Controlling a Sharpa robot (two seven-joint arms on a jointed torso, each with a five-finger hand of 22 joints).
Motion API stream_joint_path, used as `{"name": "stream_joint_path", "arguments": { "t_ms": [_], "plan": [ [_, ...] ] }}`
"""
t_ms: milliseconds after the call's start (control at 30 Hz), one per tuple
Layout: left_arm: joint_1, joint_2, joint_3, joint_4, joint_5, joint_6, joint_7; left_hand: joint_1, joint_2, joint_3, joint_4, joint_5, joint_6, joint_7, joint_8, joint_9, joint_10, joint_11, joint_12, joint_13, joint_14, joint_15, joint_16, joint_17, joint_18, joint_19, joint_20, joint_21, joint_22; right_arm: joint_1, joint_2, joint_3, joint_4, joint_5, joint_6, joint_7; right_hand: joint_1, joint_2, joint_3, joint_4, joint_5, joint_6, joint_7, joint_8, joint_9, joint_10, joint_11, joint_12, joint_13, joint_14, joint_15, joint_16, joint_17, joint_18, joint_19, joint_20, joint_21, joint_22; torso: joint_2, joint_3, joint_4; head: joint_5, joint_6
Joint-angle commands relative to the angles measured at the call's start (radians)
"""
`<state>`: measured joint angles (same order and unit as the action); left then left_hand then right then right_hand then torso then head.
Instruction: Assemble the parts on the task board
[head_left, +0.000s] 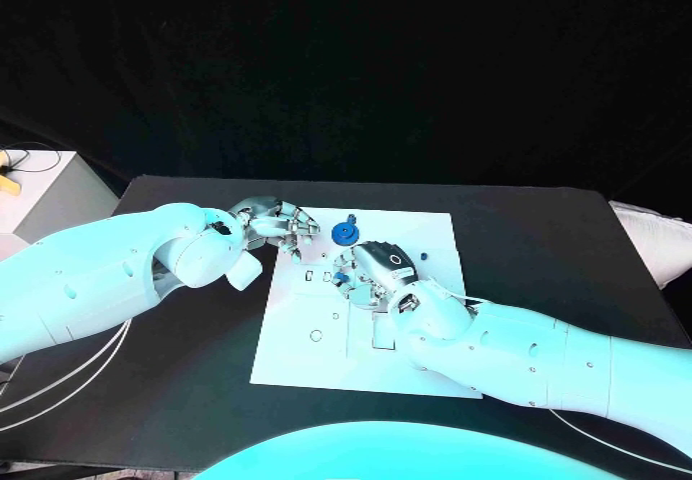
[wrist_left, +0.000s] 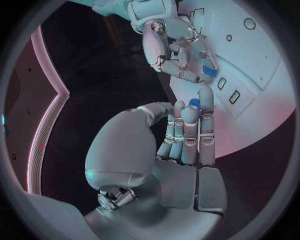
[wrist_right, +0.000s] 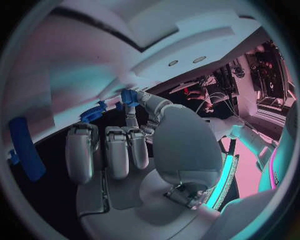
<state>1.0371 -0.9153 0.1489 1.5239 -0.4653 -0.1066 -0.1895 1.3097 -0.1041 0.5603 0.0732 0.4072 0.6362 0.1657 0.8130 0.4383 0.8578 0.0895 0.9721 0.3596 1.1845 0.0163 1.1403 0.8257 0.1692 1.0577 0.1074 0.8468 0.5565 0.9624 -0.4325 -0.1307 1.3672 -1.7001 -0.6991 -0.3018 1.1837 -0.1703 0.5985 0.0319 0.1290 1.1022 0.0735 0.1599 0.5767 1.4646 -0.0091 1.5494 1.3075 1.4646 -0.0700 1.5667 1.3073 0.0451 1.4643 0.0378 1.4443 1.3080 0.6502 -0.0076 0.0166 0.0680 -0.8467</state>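
Slippage is the main hazard here: the right silver many-fingered hand (head_left: 378, 272) is grasping a small blue plastic part (wrist_right: 129, 96) at its fingertips, poised over the middle of the flat white task board (head_left: 418, 372), and so light a pinch could let the piece twist or drop before it seats. A round blue gear-like part (head_left: 345, 233) stands on the board just beyond that hand, between the two hands; a sideways nudge could knock it. The left silver many-fingered hand (head_left: 274, 226) hovers above the board's far-left corner with fingers extended together, one tip close to a blue piece (wrist_left: 194, 103); I cannot tell whether it holds it. Crowded hands over the black counter (head_left: 173, 400) might collide.
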Motion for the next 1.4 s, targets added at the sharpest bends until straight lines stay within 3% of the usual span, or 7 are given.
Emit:
{"name": "stream_joint_path", "arguments": {
  "t_ms": [33,367,500,600,633,800,1400],
  "plan": [
    [0.000,0.002,0.001,-0.002,-0.002,0.004,0.007,0.007,0.000,0.001,-0.006,0.005,-0.004,0.005,0.005,-0.001,-0.009,0.000,0.003,-0.001,-0.006,0.002,-0.005,-0.001,0.014,0.003,0.004,-0.004,0.001,-0.001,-0.002,0.000,0.007,0.024,-0.082,0.063,0.018,0.004,0.000,-0.008,0.003,0.007,0.001,0.001,-0.001,0.091,0.005,-0.029,0.238,0.106,0.004,0.004,0.263,-0.008,0.037,0.004,-0.009,0.140,-0.001,0.0002,0.0004,0.000,0.000],
    [0.000,0.001,0.001,-0.005,-0.002,0.004,0.006,0.007,0.000,0.001,-0.006,0.005,-0.004,0.005,0.005,-0.001,-0.009,0.000,0.003,-0.001,-0.006,0.002,-0.005,-0.001,0.014,0.003,0.004,-0.004,0.001,0.000,-0.005,0.000,0.015,0.103,-0.149,0.142,0.026,0.006,0.005,-0.010,0.000,0.005,0.005,-0.007,-0.015,0.046,0.008,-0.171,0.165,0.106,0.007,0.004,0.263,0.005,0.010,0.007,-0.063,0.097,0.000,-0.0001,0.0008,0.001,0.001],
    [0.000,0.001,0.001,-0.006,-0.002,0.004,0.006,0.007,0.000,0.001,-0.006,0.005,-0.004,0.005,0.005,-0.001,-0.009,0.000,0.003,-0.001,-0.006,0.002,-0.005,-0.001,0.014,0.003,0.004,-0.004,0.001,0.000,-0.007,0.000,0.017,0.140,-0.165,0.166,0.031,0.003,0.008,-0.011,-0.002,0.007,0.006,-0.008,-0.022,0.003,0.009,-0.304,0.094,0.078,0.007,-0.072,0.195,0.013,-0.007,0.007,-0.099,0.070,0.001,-0.0002,0.0002,0.002,0.001],
    [0.000,0.000,0.001,-0.006,-0.002,0.004,0.006,0.008,0.000,0.001,-0.007,0.005,-0.004,0.005,0.005,-0.002,-0.009,0.000,0.004,-0.002,-0.007,0.002,-0.005,-0.002,0.014,0.003,0.004,-0.004,0.001,0.000,-0.008,0.000,0.018,0.169,-0.173,0.181,0.033,0.001,0.011,-0.011,-0.002,0.005,0.008,-0.010,-0.027,-0.047,0.011,-0.458,0.010,0.059,0.008,-0.133,0.146,0.016,-0.013,0.008,-0.117,0.058,0.001,0.0000,0.0005,0.002,0.001],
    [0.000,0.000,0.001,-0.006,-0.002,0.004,0.006,0.008,0.000,0.001,-0.007,0.005,-0.004,0.005,0.005,-0.002,-0.009,0.000,0.004,-0.002,-0.007,0.002,-0.005,-0.002,0.014,0.003,0.004,-0.004,0.001,0.000,-0.008,0.000,0.018,0.178,-0.173,0.185,0.032,0.001,0.015,-0.009,-0.002,0.004,0.010,-0.011,-0.029,-0.100,0.011,-0.618,-0.079,0.059,0.009,-0.137,0.142,0.016,-0.013,0.009,-0.118,0.058,0.001,-0.0001,0.0008,0.002,0.001],
    [0.000,0.000,0.001,-0.007,-0.002,0.004,0.006,0.008,0.000,0.001,-0.007,0.005,-0.004,0.005,0.005,-0.002,-0.009,0.000,0.004,-0.002,-0.007,0.002,-0.005,-0.002,0.014,0.003,0.004,-0.004,0.001,0.000,-0.010,0.000,0.015,0.221,-0.166,0.200,0.033,-0.011,0.032,-0.005,-0.002,-0.004,0.016,-0.012,-0.034,-0.205,0.017,-1.058,-0.364,0.048,0.013,-0.187,0.102,0.020,-0.020,0.012,-0.144,0.044,0.001,0.0003,0.0003,0.002,0.001],
    [0.000,-0.002,0.001,-0.008,-0.002,0.004,0.004,0.008,0.000,0.001,-0.007,0.005,-0.004,0.005,0.005,-0.002,-0.009,0.000,0.004,-0.002,-0.007,0.002,-0.005,-0.002,0.014,0.003,0.004,-0.004,0.001,0.000,-0.011,0.000,0.002,0.275,-0.102,0.193,0.023,-0.031,0.029,0.003,-0.004,-0.005,0.027,-0.015,-0.042,-0.257,0.033,-1.154,-0.444,0.030,0.027,-0.217,0.077,0.032,-0.047,0.023,-0.203,0.007,0.001,0.0002,0.0009,0.001,-0.004]
  ]
}}
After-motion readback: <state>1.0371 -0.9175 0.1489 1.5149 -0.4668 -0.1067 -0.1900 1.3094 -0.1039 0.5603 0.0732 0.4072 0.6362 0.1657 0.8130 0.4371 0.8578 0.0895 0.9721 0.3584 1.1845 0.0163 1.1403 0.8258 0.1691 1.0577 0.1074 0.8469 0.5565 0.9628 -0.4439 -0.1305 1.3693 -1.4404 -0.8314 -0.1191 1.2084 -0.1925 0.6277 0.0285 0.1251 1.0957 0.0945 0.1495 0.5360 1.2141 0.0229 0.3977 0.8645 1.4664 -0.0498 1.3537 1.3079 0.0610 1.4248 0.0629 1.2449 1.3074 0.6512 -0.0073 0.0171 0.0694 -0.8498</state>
